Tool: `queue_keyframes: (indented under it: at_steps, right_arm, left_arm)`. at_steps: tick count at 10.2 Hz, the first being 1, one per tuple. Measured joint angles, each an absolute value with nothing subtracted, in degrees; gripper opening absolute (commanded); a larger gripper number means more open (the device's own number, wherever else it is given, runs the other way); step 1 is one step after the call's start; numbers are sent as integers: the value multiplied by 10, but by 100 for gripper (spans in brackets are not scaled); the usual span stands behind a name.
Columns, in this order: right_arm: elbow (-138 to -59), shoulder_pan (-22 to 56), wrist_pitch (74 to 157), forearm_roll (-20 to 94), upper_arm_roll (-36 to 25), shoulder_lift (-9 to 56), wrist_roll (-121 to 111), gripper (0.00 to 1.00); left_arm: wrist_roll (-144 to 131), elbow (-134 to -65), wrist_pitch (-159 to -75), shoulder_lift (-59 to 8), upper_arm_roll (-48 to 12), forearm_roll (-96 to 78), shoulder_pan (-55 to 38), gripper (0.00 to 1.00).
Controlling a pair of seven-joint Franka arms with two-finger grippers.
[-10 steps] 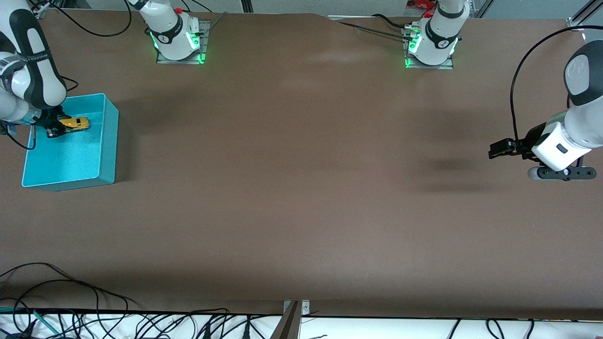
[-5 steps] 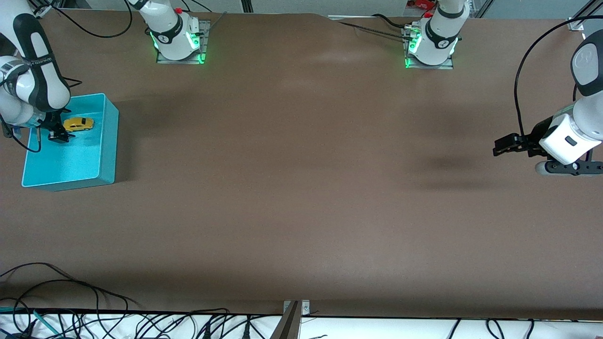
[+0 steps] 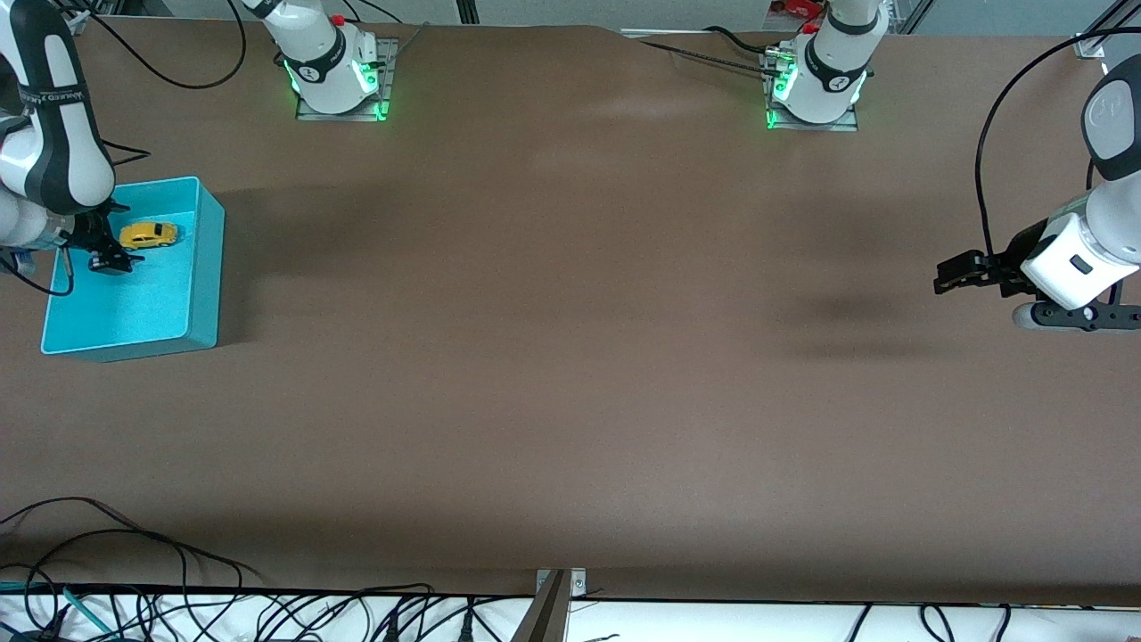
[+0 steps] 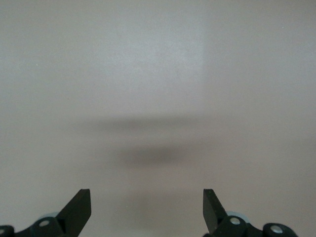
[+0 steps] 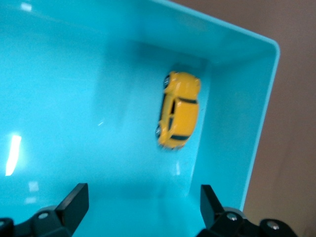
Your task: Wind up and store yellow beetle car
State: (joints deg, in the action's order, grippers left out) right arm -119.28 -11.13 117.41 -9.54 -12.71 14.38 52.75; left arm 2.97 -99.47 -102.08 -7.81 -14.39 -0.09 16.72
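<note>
The yellow beetle car [image 3: 148, 234] lies on the floor of the teal box [image 3: 207, 267] at the right arm's end of the table, close to the box's wall that is farther from the front camera. In the right wrist view the car [image 5: 178, 109] rests free near a box corner [image 5: 261, 98]. My right gripper [image 3: 107, 259] hangs over the box beside the car, open and empty, with its fingers [image 5: 74, 200] wide apart. My left gripper [image 3: 952, 275] waits over bare table at the left arm's end, open and empty, with its fingertips [image 4: 79, 205] wide apart.
The brown table [image 3: 570, 357] stretches between the two arms. Both arm bases [image 3: 334, 71] stand along the edge farthest from the front camera. Cables [image 3: 134, 553] lie along the edge nearest the front camera.
My right gripper let go of the yellow car, which now lies in the box, and drew back and up from it. The left gripper shifted slightly toward the table's end, then held still.
</note>
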Motion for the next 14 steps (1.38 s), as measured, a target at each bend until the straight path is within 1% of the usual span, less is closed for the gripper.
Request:
queue_keyframes:
  at_steps: [2, 3, 4, 6, 7, 11, 13, 14]
  right_arm:
    - [-1153, -111, 1160, -93, -60, 139, 537, 100]
    - [-1134, -110, 1160, -93, -34, 138, 561, 100]
    - [-1113, -109, 1159, -89, -22, 134, 586, 100]
    - [-1080, -110, 1140, -65, -17, 105, 588, 100]
    - [-1076, -110, 1110, -49, -16, 80, 555, 100]
    - [-1074, -108, 1038, 3, -11, -8, 355, 100]
    - [-1062, -88, 1018, 7, -17, -30, 288, 100]
    - [-1044, -63, 1015, 7, -28, -30, 263, 100]
  left_arm:
    - [32, -995, -1021, -78, -144, -1, 167, 100]
    - [33, -995, -1020, -78, -144, -1, 167, 100]
    - [34, -995, -1020, -78, -144, -1, 167, 100]
    - [34, -995, -1020, -78, -144, -1, 167, 100]
    - [35, -995, -1020, -78, -144, -1, 168, 100]
    - [35, -995, -1020, -78, -144, -1, 168, 100]
    - [35, -995, -1020, -78, -143, -1, 168, 100]
    - [35, -995, -1020, -78, -143, -1, 168, 100]
